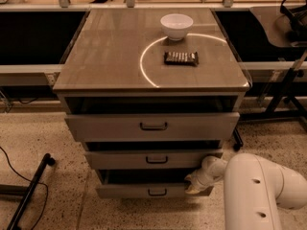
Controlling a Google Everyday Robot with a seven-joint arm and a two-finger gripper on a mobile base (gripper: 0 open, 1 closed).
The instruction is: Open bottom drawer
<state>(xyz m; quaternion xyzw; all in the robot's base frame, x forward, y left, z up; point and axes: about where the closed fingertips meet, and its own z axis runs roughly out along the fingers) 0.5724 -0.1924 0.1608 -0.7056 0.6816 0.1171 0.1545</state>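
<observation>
The bottom drawer (144,191) is the lowest and narrowest of three grey drawer fronts, with a small dark bar handle (157,192) at its centre. It stands pulled out a little, with a dark gap above its front. My gripper (194,182) sits at the drawer's right end, at the top edge of its front, to the right of the handle. My white arm (254,190) comes in from the lower right and hides part of the drawer's right end.
The middle drawer (153,159) and top drawer (152,126) also stand slightly out. On the cabinet top (105,56) are a white bowl (176,26) and a dark snack bar (181,58). A black stand leg (29,190) lies on the floor at the left. Table legs (283,87) stand at the right.
</observation>
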